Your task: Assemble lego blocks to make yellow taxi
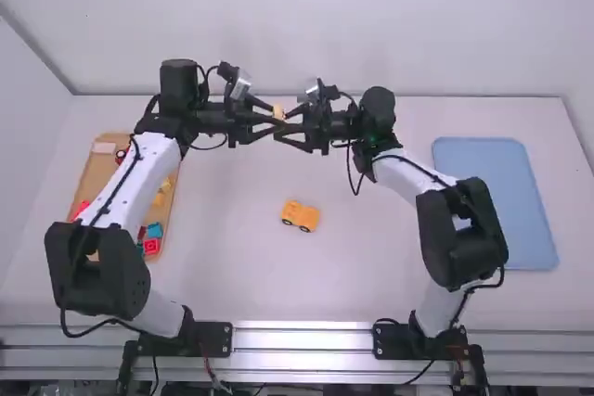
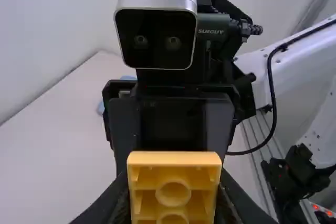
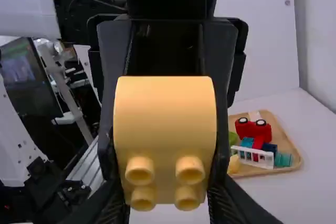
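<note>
High over the table's far middle, a yellow block with a rounded side is between the two grippers, which face each other. My left gripper is shut on it from the left, my right gripper opening around it from the right. In the left wrist view the hollow side of the yellow block fills the space between the fingers of my left gripper. The right wrist view has the curved side and studs of the yellow block within my right gripper. A yellow car body with dark wheels rests on the table's middle.
A wooden tray of colored blocks lies at the left, partly under the left arm. At the right is a blue tray. A red wheeled piece sits in the wooden tray.
</note>
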Motion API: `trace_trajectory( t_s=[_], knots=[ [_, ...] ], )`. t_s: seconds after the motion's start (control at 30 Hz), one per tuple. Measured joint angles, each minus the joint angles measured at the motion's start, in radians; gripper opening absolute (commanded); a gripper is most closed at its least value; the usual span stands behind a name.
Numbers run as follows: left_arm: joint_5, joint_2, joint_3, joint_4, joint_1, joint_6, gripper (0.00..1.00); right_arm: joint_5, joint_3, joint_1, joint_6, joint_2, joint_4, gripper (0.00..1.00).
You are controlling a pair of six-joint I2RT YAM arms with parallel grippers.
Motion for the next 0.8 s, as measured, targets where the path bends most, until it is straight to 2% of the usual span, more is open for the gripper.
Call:
trace_trajectory(
  t_s=[0.13,0.43,0.6,0.7,0.77,0.8],
  knots=[
    [0.014,0.0,0.0,0.001,0.0,-0.002,0.06,0.004,0.0,0.0,0.026,0.0,0.034,0.41],
    [0.007,-0.001,0.004,0.002,0.004,0.017,0.06,0.011,-0.003,0.002,0.08,0.0,0.042,0.31],
    [0.007,-0.002,0.004,0.002,0.006,0.016,0.12,0.015,-0.003,0.003,0.089,0.0,0.043,0.28],
    [0.007,-0.002,0.004,0.002,0.006,0.013,0.43,0.016,-0.003,0.003,0.096,0.0,0.046,0.28],
    [0.012,-0.002,0.004,0.002,0.006,0.018,0.56,0.025,-0.003,0.003,0.101,0.0,0.046,0.28],
    [0.02,-0.003,0.005,-0.001,0.006,0.016,0.72,0.039,-0.003,0.003,0.105,0.002,0.045,0.28]
  ],
)
